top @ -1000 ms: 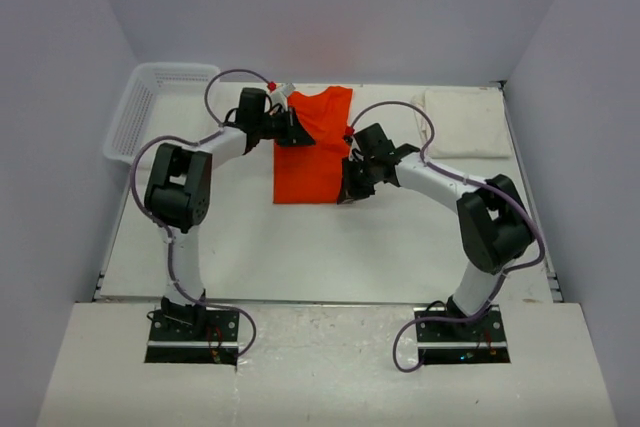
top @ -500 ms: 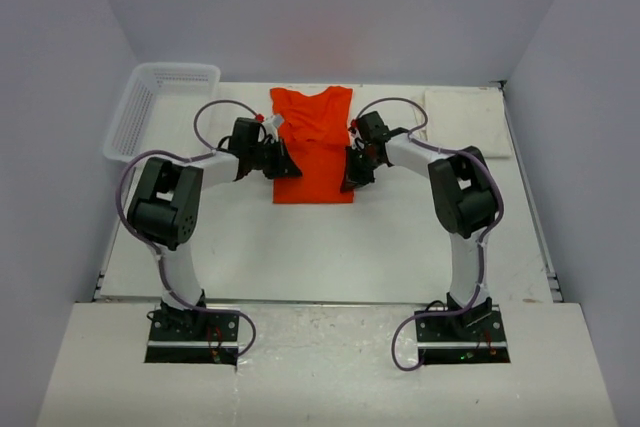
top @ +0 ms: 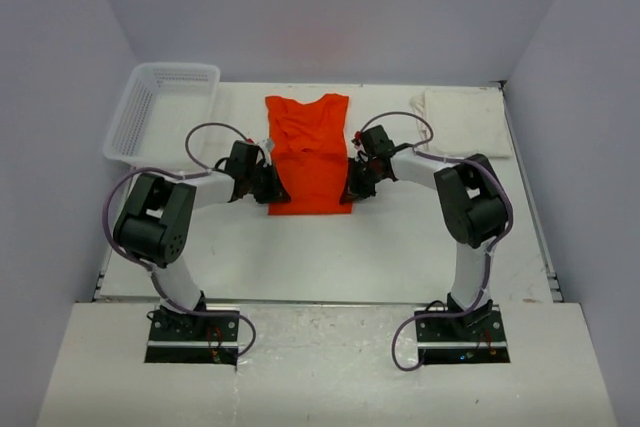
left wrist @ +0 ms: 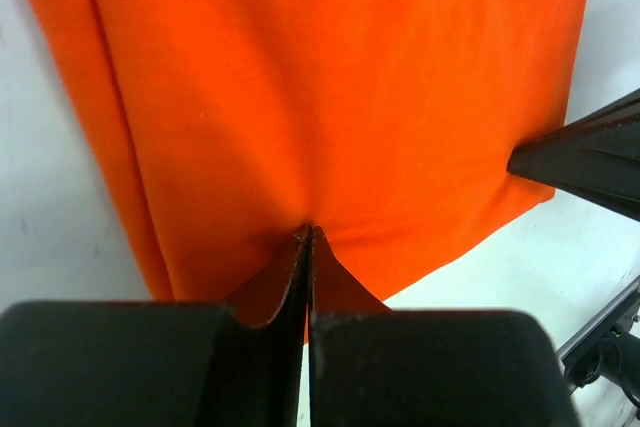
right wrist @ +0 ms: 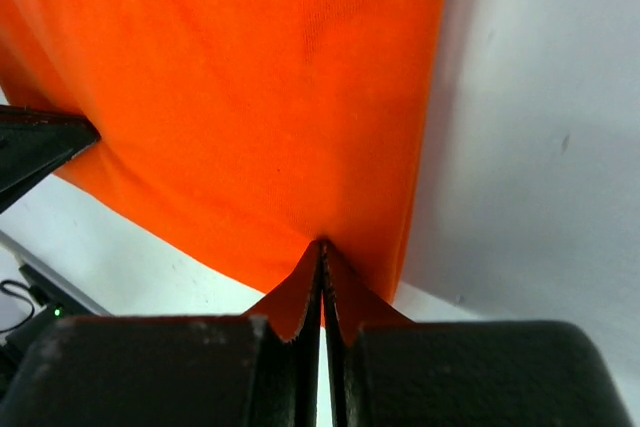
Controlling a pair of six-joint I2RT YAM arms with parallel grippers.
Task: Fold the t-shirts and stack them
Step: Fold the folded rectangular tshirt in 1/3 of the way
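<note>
The orange-red t-shirt [top: 308, 152] lies as a long strip on the white table, sleeves folded in. My left gripper [top: 272, 187] is shut on its left edge near the bottom hem; the left wrist view shows the cloth [left wrist: 320, 97] pinched at the fingertips [left wrist: 309, 237]. My right gripper [top: 349, 185] is shut on the right edge opposite; the right wrist view shows the cloth [right wrist: 250, 97] pinched the same way at my right gripper [right wrist: 322, 247]. The cream-white t-shirt [top: 465, 122] lies folded at the back right.
A white lattice basket [top: 160, 107] stands at the back left corner. The table's [top: 330, 247] front edge runs just ahead of the arm bases. Walls close in on three sides.
Both grippers have pulled the orange-red t-shirt towards the near side; its hem now lies lower on the table. The arms have drawn back with it.
</note>
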